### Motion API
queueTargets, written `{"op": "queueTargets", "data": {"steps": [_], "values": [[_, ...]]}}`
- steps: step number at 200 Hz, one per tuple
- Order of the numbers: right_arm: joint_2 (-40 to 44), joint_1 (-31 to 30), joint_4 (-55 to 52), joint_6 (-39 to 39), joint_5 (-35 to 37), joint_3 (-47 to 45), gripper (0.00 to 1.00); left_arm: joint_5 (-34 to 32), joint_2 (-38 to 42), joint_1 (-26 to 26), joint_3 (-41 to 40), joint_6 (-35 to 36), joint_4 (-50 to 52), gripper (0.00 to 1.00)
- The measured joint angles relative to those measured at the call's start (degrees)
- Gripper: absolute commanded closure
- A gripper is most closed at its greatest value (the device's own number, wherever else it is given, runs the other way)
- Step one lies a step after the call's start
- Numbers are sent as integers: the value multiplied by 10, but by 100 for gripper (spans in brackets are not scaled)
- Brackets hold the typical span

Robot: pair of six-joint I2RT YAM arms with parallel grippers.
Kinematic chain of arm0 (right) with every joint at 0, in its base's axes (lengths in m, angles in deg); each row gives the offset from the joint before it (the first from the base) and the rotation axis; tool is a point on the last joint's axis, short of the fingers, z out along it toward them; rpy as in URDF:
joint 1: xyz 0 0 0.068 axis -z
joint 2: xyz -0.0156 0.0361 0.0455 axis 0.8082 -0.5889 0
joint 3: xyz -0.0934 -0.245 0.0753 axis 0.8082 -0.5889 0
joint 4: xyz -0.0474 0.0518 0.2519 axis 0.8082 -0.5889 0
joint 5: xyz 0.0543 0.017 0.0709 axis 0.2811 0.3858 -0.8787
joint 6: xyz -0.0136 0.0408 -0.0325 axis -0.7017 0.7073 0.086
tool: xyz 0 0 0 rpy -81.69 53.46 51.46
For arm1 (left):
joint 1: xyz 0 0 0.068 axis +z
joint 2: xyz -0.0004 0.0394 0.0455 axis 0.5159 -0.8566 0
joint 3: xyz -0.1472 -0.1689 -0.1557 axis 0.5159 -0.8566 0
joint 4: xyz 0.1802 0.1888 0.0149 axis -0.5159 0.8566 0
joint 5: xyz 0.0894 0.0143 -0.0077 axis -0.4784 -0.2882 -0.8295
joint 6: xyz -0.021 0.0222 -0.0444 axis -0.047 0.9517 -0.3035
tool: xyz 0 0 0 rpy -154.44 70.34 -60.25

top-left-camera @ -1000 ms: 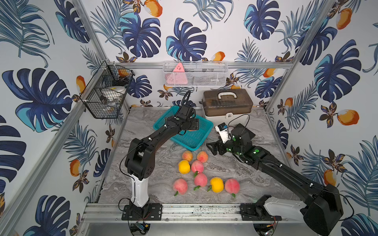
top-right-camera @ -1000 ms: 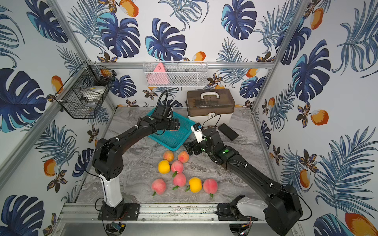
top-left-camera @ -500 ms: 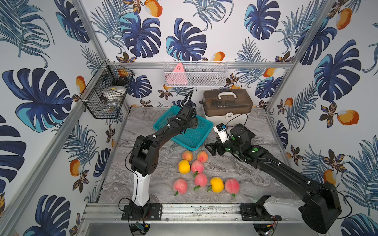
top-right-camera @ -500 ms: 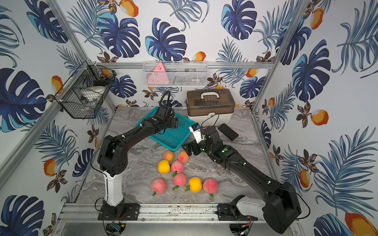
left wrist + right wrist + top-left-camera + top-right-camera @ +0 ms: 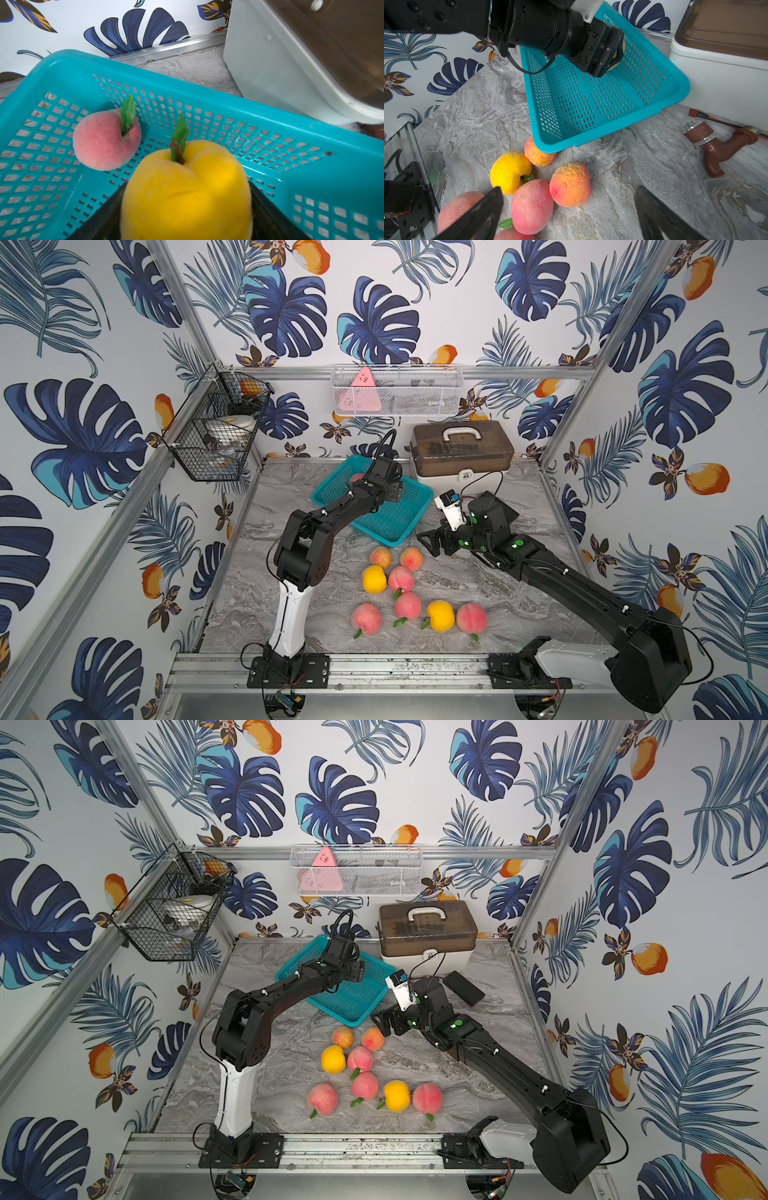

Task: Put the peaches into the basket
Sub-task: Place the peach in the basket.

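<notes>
The teal basket [image 5: 392,522] [image 5: 353,1002] sits at the table's back middle. My left gripper [image 5: 187,209] [image 5: 390,489] is low inside it, shut on a yellow peach [image 5: 187,187]. A pink peach [image 5: 106,143] lies on the basket [image 5: 83,62] floor beside it. Several peaches lie in front of the basket, among them a yellow peach [image 5: 373,578] and a pink peach [image 5: 400,578]. My right gripper [image 5: 568,190] [image 5: 432,541] hangs open high over the table, right of an orange-pink peach [image 5: 570,185], with nothing between its fingers [image 5: 492,199].
A brown-lidded toolbox [image 5: 461,452] stands right behind the basket [image 5: 591,99]. A brown tap fitting [image 5: 720,145] and a flat black object [image 5: 463,988] lie right of the basket. On the walls hang a black wire rack [image 5: 216,435] and a white mesh tray [image 5: 397,389].
My right gripper's jaws opened a little wider. The left arm's elbow shifted slightly while it kept the yellow peach over the basket.
</notes>
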Motion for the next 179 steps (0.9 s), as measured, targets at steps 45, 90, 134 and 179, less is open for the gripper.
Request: {"op": "queueTargets", "data": {"steps": [45, 90, 134, 179], "values": [[-16, 1, 0, 0, -3, 0, 0, -25, -21, 0, 15, 24, -6, 30], [-30, 1, 0, 0, -8, 3, 0, -37, -45, 4, 23, 28, -9, 30], [-37, 1, 1, 0, -14, 3, 0, -50, -55, 8, 22, 33, -12, 30], [-50, 1, 9, 5, -23, 1, 0, -62, -71, 11, 27, 41, -21, 30]]}}
